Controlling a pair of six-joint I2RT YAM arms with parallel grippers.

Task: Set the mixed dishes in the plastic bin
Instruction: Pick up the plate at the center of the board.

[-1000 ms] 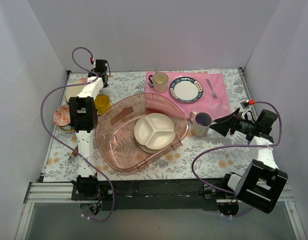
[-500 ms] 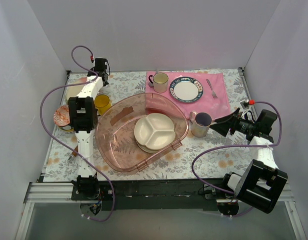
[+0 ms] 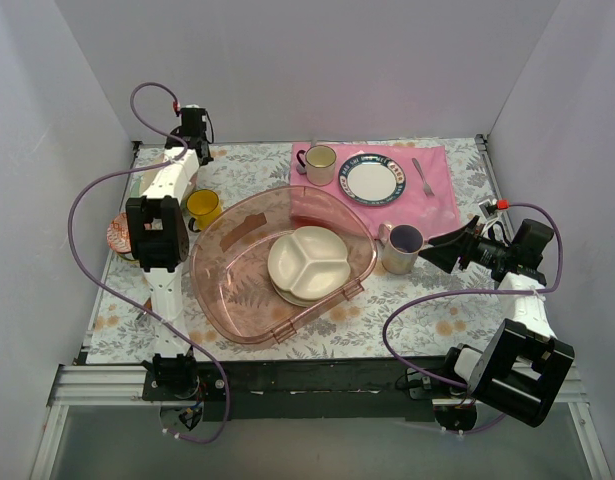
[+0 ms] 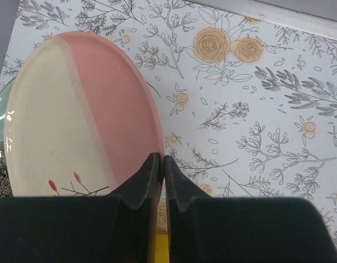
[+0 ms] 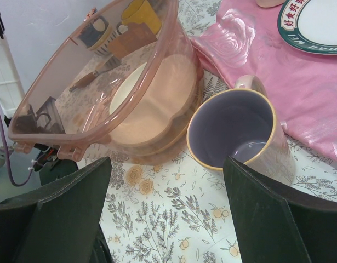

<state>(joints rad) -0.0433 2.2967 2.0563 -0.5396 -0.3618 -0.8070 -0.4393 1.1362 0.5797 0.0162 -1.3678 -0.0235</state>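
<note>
Since the left gripper (image 4: 160, 160) was moved to the upper left, it is pinched closed by one cream floral plate (image 4: 75, 120). The right gripper (image 5: 167, 170) is held wide. One cream three-section plate (image 3: 309, 262) is seen in the see-through pink plastic bin (image 3: 232, 280).

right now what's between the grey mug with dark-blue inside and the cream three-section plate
Only the wall of the translucent pink plastic bin: plate inside, mug outside, clear in the top view.

Left pincer (image 4: 161, 160) has apparently shifted farther back.
</note>
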